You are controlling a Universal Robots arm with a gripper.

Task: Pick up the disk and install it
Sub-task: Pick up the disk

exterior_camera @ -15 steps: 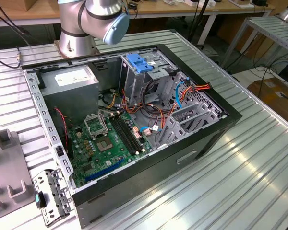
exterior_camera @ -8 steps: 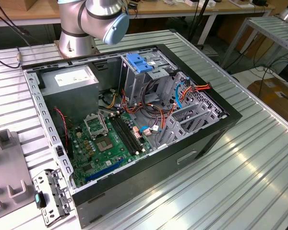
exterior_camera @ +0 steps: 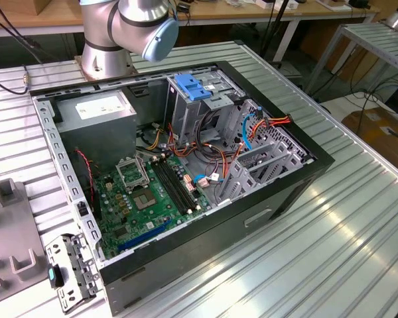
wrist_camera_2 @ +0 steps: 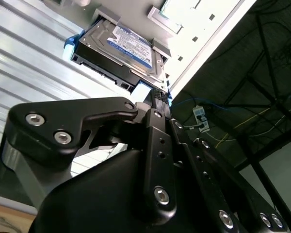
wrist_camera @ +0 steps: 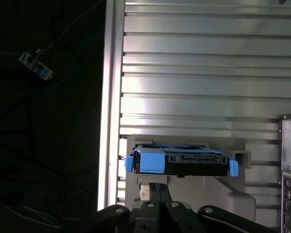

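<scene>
The disk (wrist_camera: 179, 162) is a flat dark drive in a bright blue frame. It stands upright in a pale grey holder (wrist_camera: 233, 194) on the ribbed metal table, close to the table's edge. In the second wrist view the disk (wrist_camera_2: 119, 51) shows its labelled face, with a blue tab at its near corner. My gripper (wrist_camera: 155, 188) hangs just short of the disk's near edge, around the blue tab end. Its black fingers (wrist_camera_2: 157, 104) sit together and nothing shows between them. The disk rests in the holder, not lifted.
An open computer case (exterior_camera: 278, 199) lies on the table with its motherboard (exterior_camera: 146, 192) exposed. A ribbed blue clip (exterior_camera: 189, 87) tops the grey drive cage. The arm's base (exterior_camera: 106, 56) stands behind the case. Past the table's edge (wrist_camera: 111, 97) is dark floor.
</scene>
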